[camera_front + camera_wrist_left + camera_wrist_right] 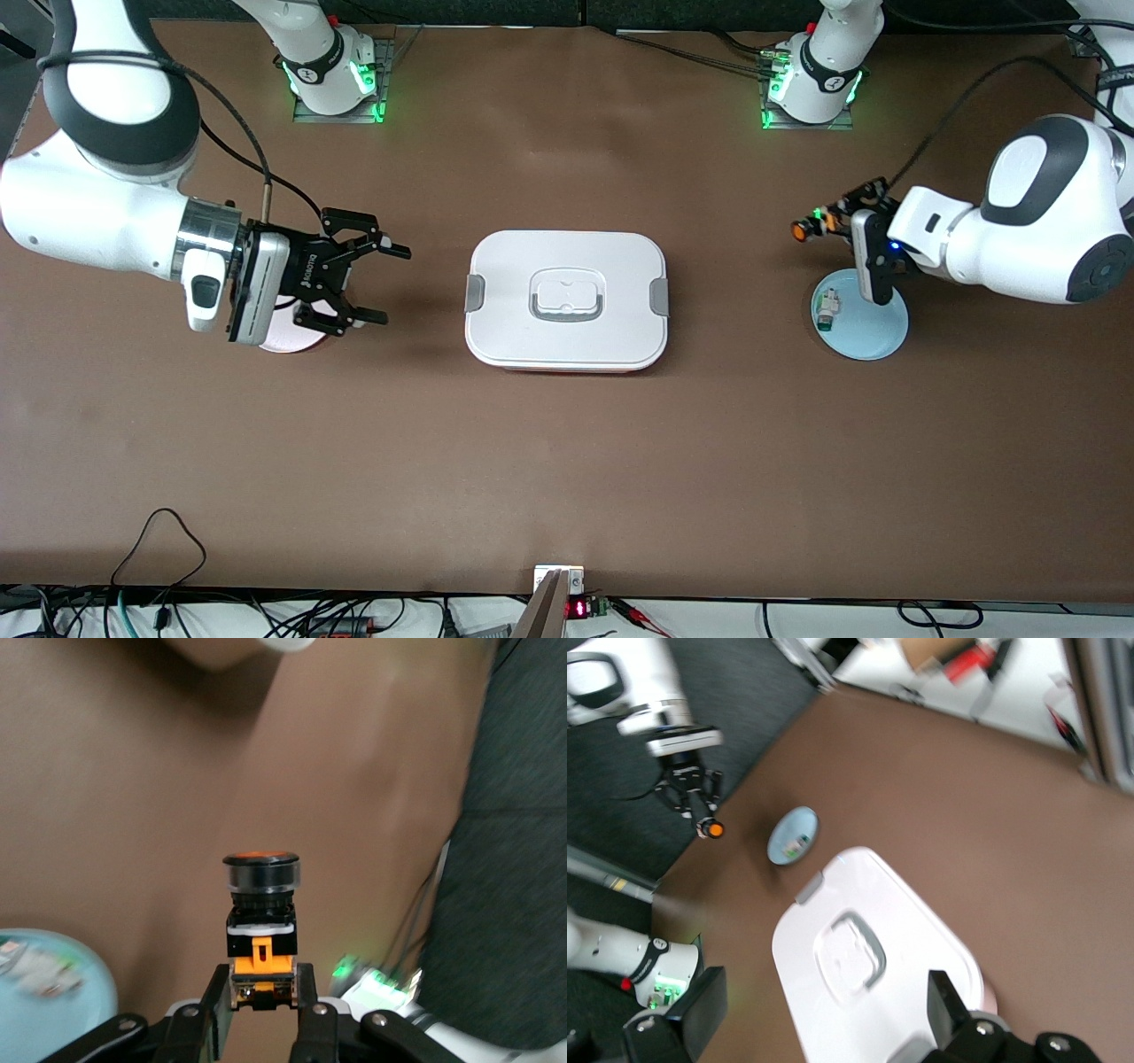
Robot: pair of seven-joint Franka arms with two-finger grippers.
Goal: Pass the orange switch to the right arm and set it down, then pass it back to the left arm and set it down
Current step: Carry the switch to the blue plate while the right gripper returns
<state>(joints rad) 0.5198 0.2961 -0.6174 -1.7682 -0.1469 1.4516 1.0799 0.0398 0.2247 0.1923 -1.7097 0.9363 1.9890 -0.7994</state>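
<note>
Orange switch (260, 921) base hidden in clamped left tool (262, 997); right tool (359, 279) apart.

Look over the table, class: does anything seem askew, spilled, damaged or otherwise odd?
Nothing stands out. The box sits square and closed at mid-table, the white component lies on the blue plate, and the left gripper holds the orange switch up in the air.

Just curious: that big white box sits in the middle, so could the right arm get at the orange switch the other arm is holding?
Probably not yet: the box lies between the open right gripper and the orange switch.
</note>
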